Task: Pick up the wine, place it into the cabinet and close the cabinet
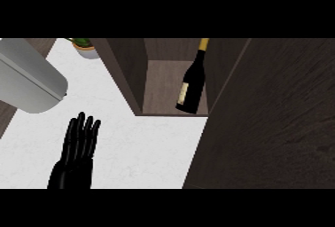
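Head view gives me the dark glass wine bottle (192,86) standing inside the dark wooden cabinet (126,75) near its front edge, my left hand (77,148) flat with fingers released over open white marble desk (147,150).

Wine bottle (192,84) sits inside the open cabinet (127,75), leaning toward its right wall, base near the front lip of the shelf. Cabinet door (274,119) hangs open on the cabinet's right. Left hand (77,148) rests below-left of the cabinet over the white counter (150,150), fingers straight. Grey appliance (26,80) and a small potted plant (85,46) sit left of the cabinet.
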Robot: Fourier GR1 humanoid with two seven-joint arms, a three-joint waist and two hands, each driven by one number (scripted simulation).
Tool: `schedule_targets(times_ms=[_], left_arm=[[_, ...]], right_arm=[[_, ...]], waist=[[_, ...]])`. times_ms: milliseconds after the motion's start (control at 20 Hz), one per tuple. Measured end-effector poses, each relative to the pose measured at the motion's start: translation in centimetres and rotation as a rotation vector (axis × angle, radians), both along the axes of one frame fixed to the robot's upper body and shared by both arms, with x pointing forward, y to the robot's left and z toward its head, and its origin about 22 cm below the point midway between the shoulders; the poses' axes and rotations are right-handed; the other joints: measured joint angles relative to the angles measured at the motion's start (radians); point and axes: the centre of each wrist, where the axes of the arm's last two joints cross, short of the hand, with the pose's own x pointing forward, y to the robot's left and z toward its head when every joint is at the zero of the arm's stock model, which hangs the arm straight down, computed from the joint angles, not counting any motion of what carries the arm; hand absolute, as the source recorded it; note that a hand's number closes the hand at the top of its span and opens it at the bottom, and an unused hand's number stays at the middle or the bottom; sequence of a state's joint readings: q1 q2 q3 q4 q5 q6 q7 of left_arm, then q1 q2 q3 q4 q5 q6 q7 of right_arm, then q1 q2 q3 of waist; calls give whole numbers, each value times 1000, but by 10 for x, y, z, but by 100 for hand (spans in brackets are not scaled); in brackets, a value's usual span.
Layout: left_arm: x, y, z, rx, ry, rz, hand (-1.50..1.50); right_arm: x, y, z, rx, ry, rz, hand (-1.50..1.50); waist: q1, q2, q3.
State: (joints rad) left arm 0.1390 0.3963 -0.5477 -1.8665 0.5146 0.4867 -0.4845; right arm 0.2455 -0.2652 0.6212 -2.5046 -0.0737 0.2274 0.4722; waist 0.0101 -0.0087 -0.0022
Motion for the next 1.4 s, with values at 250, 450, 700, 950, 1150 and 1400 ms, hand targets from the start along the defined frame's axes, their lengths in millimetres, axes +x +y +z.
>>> schedule_targets(times_ms=[250,450,700,950,1150,1400], left_arm=[[-11,27,8,-2,-6,24,-150],[-19,48,9,-3,-9,35,-150],[-23,74,19,-5,-15,39,-150],[-25,98,26,-10,-21,30,-150],[-29,117,33,-11,-20,3,-150],[-27,137,44,-10,-46,-14,-150]], right_arm=[[2,12,5,-1,13,12,150],[6,23,9,1,26,5,150],[12,44,15,32,25,29,150],[16,73,22,68,12,51,150],[21,80,28,69,-19,48,150],[47,115,38,83,-23,58,150]], waist=[[3,-2,-2],[13,-1,-3],[24,-1,-3],[30,2,-4],[46,3,-4],[59,8,-4]])
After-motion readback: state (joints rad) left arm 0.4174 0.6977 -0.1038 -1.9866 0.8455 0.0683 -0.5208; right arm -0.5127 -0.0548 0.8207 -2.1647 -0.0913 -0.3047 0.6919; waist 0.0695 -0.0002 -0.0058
